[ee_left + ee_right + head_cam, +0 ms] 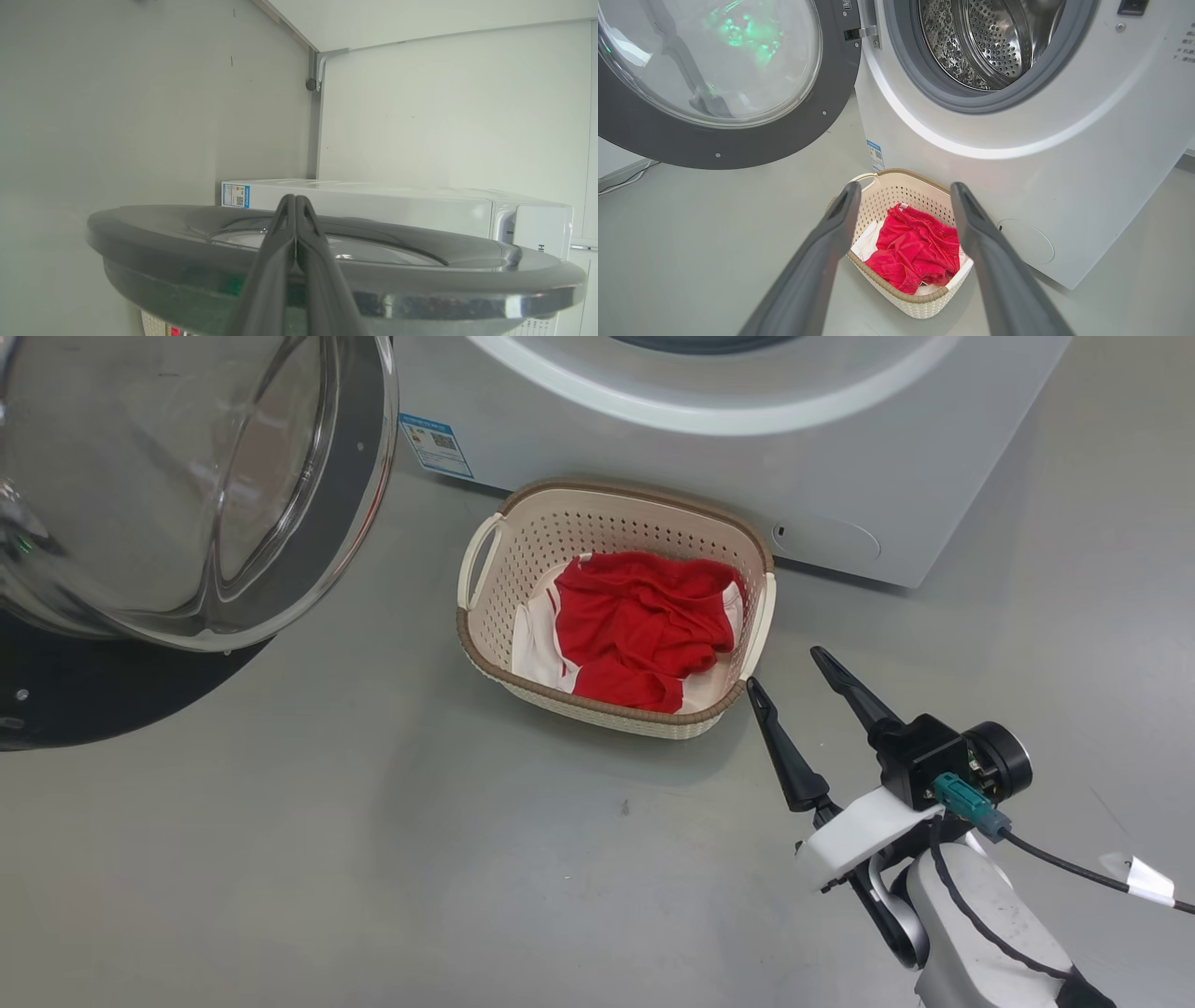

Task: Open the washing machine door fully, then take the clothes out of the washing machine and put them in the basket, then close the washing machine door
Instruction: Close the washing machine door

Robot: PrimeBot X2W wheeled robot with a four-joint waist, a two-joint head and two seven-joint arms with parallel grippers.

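Head view looks down on the basket (597, 527), which sits on the grey floor (373, 859) just in front of the washing machine (709, 476), below its porthole. The clothes (635, 625) lie inside the basket as a crumpled red heap, with white fabric showing at the left and lower right. The washing machine door (359, 504) stands swung open at the left, its clear glass bowl bulging inside the black rim. A blue label (436, 443) is stuck at the machine's lower left corner.

The right gripper (786, 667) hovers just beside the basket's near right corner, its 2 fingers spread wide apart with nothing between them. Right wrist view frames the basket and the red heap between those fingers. Above them are the porthole's grey gasket (924, 88) and the perforated steel drum (985, 42).

Left wrist view shows the left gripper (295, 200) with its 2 fingers pressed together, tips meeting and holding nothing. They rise in front of the door's outer rim, with the white machine behind. Whether they touch the rim cannot be told.
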